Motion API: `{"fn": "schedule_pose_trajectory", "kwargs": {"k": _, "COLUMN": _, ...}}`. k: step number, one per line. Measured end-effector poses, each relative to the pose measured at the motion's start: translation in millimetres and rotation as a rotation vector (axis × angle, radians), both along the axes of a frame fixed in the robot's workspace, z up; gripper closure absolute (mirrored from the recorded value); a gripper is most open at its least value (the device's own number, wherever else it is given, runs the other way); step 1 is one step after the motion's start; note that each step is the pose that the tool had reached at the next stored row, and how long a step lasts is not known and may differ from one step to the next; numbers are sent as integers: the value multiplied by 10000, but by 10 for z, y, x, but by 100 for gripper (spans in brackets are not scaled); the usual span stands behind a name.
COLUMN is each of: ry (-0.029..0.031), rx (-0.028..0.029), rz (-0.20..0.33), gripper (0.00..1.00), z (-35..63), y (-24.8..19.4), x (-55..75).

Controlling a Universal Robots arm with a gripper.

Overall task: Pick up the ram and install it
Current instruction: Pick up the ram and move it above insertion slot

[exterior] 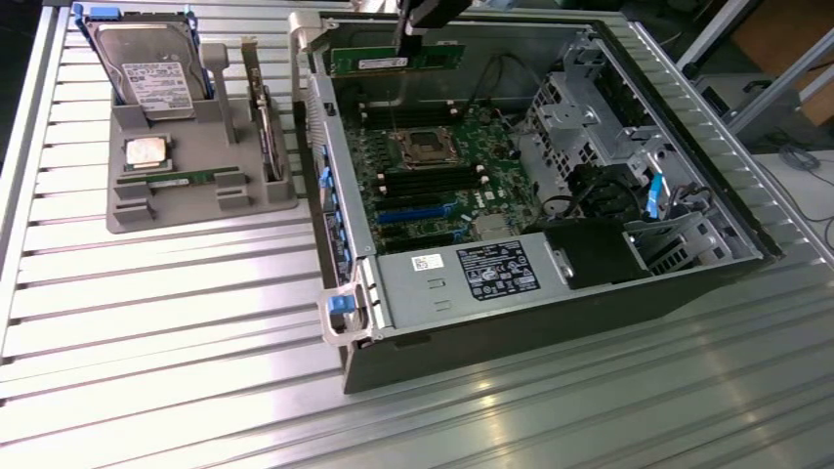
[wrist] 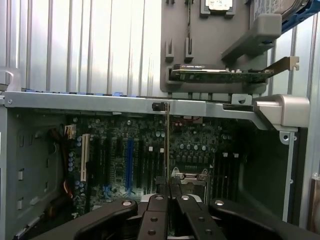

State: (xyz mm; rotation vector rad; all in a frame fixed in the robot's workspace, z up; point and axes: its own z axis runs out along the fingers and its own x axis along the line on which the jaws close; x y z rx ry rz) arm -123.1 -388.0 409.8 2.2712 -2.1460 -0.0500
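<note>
Black gripper (exterior: pixel 414 46) pinching thin green ram (exterior: pixel 371 62), over metal case (exterior: pixel 548 337)

Ribbed metal table (exterior: pixel 195 322), grooves ran roughly 9 to 3 o'clock in the exterior view. Two things sat directly on it. Grey plastic holder (exterior: pixel 144 210) at 10 o'clock, flat on the slats. Open computer case (exterior: pixel 521 332) lay on its side, open face up, from 12 down to 4 o'clock. Holder was just beside the case's 9 o'clock wall; contact unclear. Bare slats at 6 to 8 o'clock.
</note>
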Motion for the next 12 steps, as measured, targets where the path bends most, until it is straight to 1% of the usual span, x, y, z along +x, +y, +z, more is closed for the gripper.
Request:
{"fn": "schedule_pose_trajectory", "kwargs": {"k": 8, "ry": 0, "rx": 0, "rz": -1, "gripper": 88, "z": 0, "y": 0, "x": 175}}
{"fn": "schedule_pose_trajectory", "kwargs": {"k": 10, "ry": 0, "rx": 0, "rz": 0, "gripper": 88, "z": 0, "y": 0, "x": 249}}
{"fn": "schedule_pose_trajectory", "kwargs": {"k": 12, "ry": 0, "rx": 0, "rz": -1, "gripper": 88, "z": 0, "y": 0, "x": 296}}
